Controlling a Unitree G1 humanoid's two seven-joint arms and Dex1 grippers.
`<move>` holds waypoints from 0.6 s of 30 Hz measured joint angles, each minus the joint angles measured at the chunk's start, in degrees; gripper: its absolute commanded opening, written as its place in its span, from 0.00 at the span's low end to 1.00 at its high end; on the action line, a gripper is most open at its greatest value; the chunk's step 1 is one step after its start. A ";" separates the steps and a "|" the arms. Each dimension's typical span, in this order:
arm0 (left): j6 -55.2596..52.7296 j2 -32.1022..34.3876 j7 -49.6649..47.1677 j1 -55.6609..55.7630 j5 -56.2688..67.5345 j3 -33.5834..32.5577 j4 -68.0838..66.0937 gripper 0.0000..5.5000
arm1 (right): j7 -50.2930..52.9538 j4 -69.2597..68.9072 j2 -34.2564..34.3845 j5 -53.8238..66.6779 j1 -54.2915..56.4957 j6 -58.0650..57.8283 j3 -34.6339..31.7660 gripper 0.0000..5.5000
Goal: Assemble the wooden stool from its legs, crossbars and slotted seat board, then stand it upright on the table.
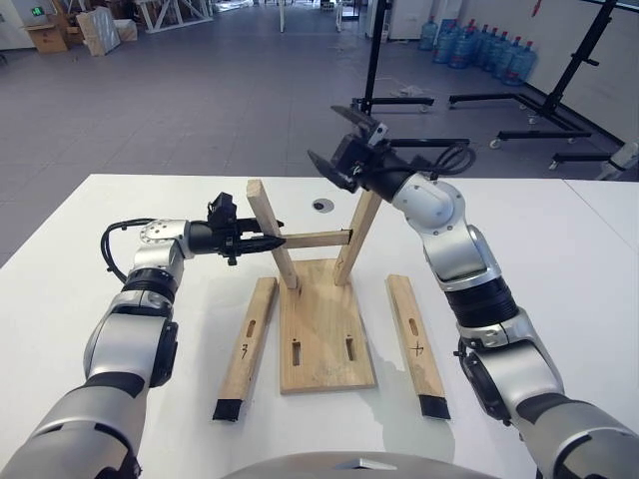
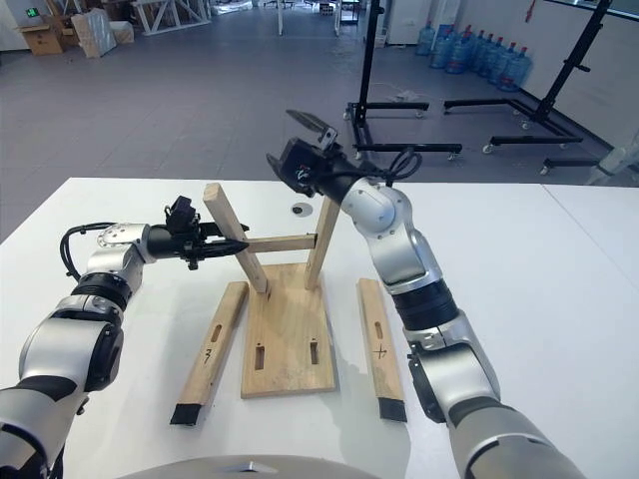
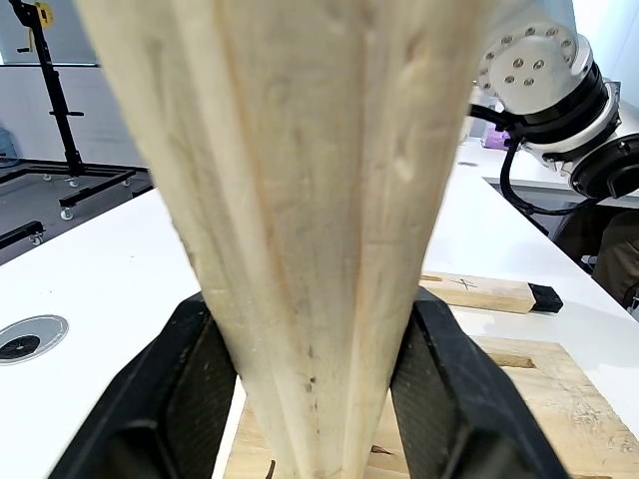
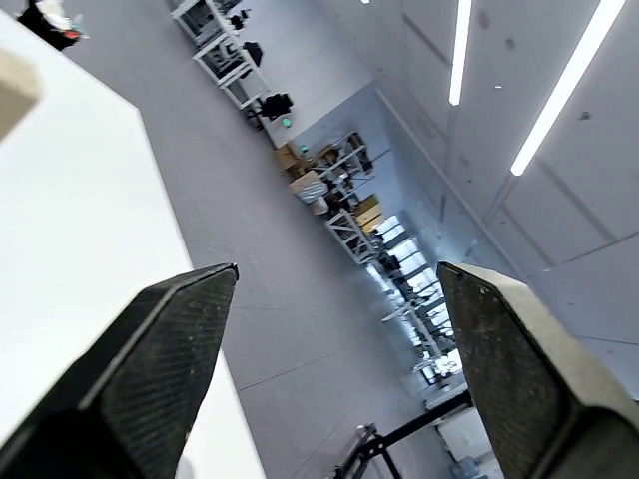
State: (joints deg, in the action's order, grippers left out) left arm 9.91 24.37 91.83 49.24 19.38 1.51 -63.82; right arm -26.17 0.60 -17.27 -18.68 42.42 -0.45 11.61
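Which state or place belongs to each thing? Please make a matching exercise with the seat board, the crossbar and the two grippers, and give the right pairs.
Things:
1. seat board
2. crossbar
3. left gripper
4. right gripper

States:
A. open, in the air above the table
B. lies flat on the table
C. shut on the left upright leg
D. joins the left upright leg to the right upright leg

Pairs: 1-B, 2-D, 3-C, 4-A

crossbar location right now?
In the head views, the crossbar runs level between the left upright leg and right upright leg, above the seat board; the left gripper clamps the left upright leg beside the crossbar's end.
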 measured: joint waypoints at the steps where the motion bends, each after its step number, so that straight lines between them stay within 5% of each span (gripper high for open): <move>1: 0.01 0.02 0.02 0.01 0.00 0.22 0.13 0.37 | 1.22 -0.83 0.08 0.80 0.53 -0.24 -1.69 0.67; 6: 0.01 0.17 0.04 -0.03 0.02 0.74 0.47 0.37 | 8.36 -1.78 0.12 15.60 2.87 -9.85 -21.66 0.67; 9: 0.02 0.62 0.09 -0.22 0.02 0.89 0.66 0.37 | 14.65 -3.56 5.45 24.44 -7.62 -19.52 -31.63 0.67; 14: 0.22 0.91 0.05 -0.17 0.01 1.12 0.54 0.37 | 16.54 -5.83 17.32 34.98 -16.70 -26.91 -30.06 0.67; 18: 0.13 2.07 0.29 -0.01 0.02 1.46 -0.14 0.37 | 6.41 -6.83 16.32 41.17 -17.22 -30.64 -21.93 0.67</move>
State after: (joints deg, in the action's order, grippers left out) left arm 10.04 26.44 92.13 49.23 19.40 2.97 -63.96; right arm -19.76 -6.23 -0.95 22.49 25.20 -31.09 -10.32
